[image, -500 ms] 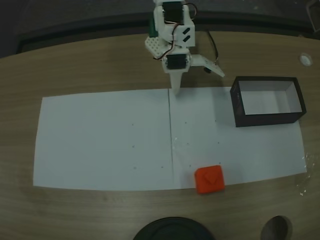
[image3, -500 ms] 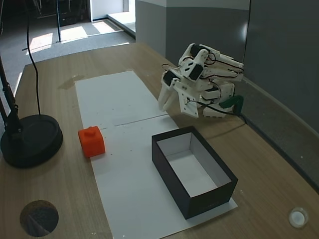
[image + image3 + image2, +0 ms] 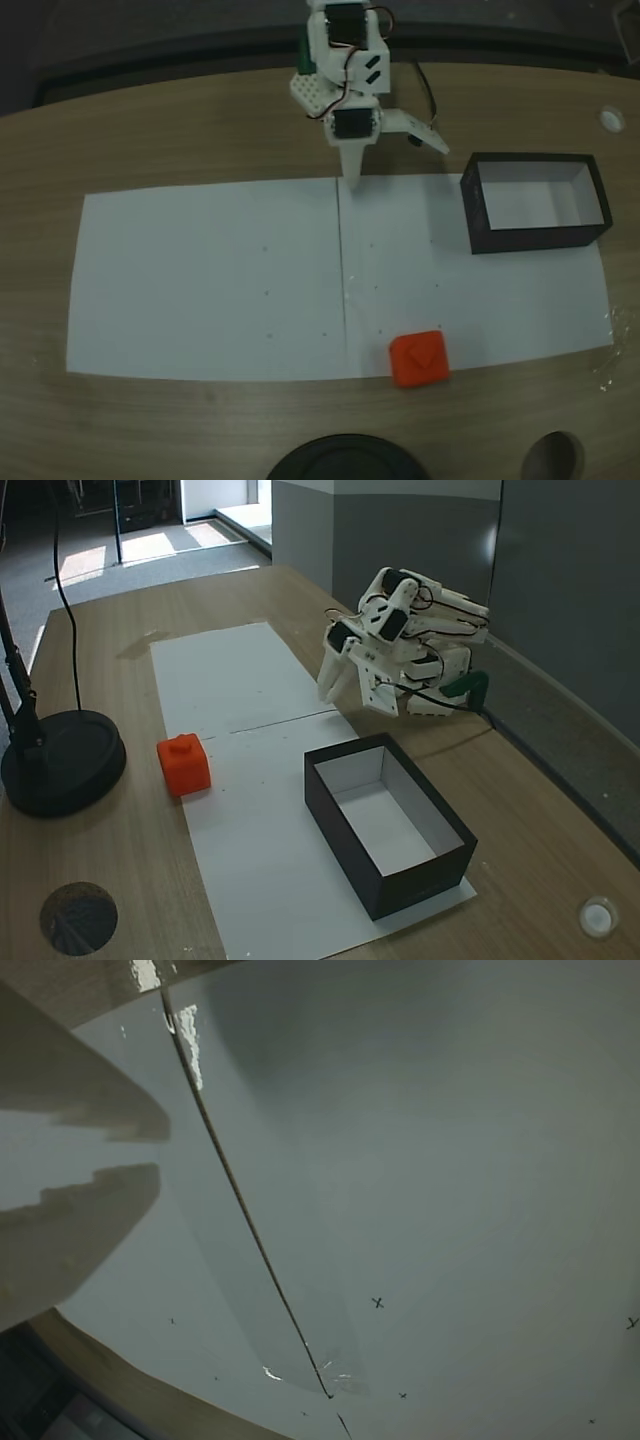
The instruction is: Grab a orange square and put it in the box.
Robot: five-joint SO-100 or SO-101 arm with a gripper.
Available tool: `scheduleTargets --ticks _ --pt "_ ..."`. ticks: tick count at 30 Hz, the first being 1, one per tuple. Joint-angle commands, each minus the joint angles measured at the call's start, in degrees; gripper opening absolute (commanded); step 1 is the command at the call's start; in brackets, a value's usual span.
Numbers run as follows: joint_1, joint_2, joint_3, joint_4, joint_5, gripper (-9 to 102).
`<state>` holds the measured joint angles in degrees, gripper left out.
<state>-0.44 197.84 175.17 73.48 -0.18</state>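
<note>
The orange square is a small orange-red cube on the white paper near the table's front edge; in another fixed view the orange square sits by the paper's left edge. The box is black outside, white inside and open-topped, and stands at the right with nothing in it. It shows nearer the camera as the box. My gripper hangs folded at the arm's base, tip pointing down at the paper's far edge, far from both. The gripper holds nothing. In the wrist view the gripper shows only a thin slit between its fingers.
Two white paper sheets cover the wooden table, meeting at a seam. A black round lamp base stands near the cube, also seen as the lamp base. A cable hole and a small white cap mark the tabletop.
</note>
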Motion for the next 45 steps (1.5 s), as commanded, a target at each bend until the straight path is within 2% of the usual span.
scheduleTargets --ticks 1,22,31,37,45 --pt "0.2 1.3 -3.3 0.6 0.4 0" --pt "-0.4 1.3 -3.8 0.0 0.4 0" --pt "-3.6 1.1 -15.0 -15.6 0.7 0" --pt "-6.7 0.1 -15.3 -24.8 0.5 0" --pt "-7.5 -18.2 -22.6 -36.9 0.7 0"
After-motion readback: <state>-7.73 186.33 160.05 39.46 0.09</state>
